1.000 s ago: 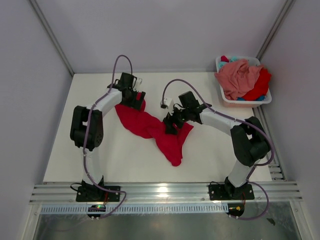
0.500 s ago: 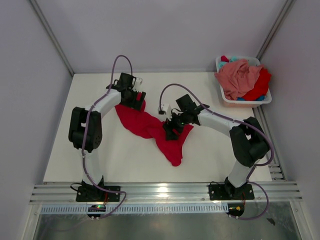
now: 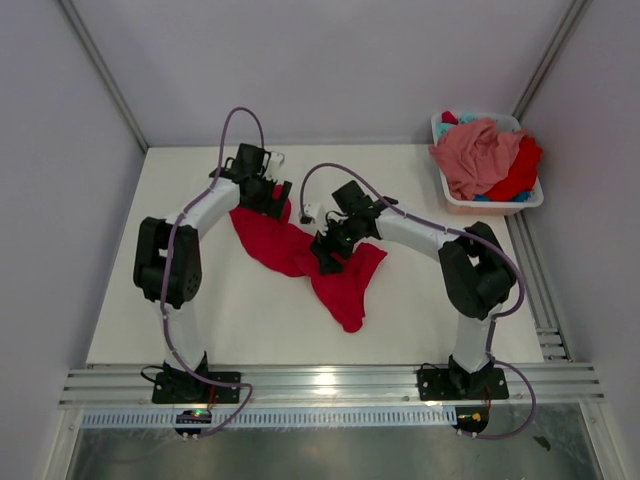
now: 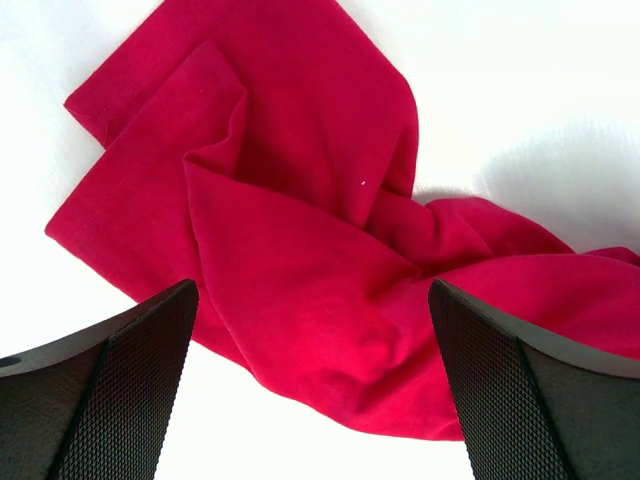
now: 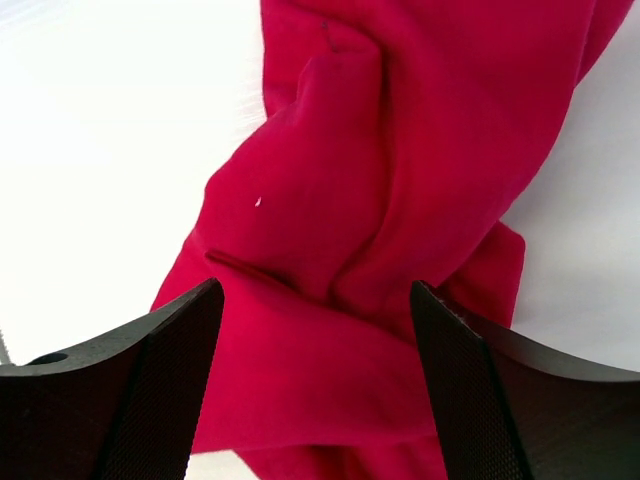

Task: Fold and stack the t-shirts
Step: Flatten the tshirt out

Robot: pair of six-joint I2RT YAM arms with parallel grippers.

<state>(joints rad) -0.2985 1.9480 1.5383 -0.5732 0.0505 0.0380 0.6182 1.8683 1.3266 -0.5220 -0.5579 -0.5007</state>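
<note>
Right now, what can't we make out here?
- Red t-shirt: twisted, so collar and sleeves are unreadable in every view; both wrist views crop it.
- Right pincer: too small in the top view to tell if it touches the cloth.
- Basket: salmon shirt on top hides how many lie beneath.

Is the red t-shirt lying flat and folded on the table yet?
No, the red t-shirt lies crumpled and twisted in a long bunch on the table.

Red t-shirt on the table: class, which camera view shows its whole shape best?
The top external view: the red t-shirt shows there nearly whole, edge to edge. The left wrist view shows only one crumpled end; the right wrist view only a twisted, bunched part.
</note>
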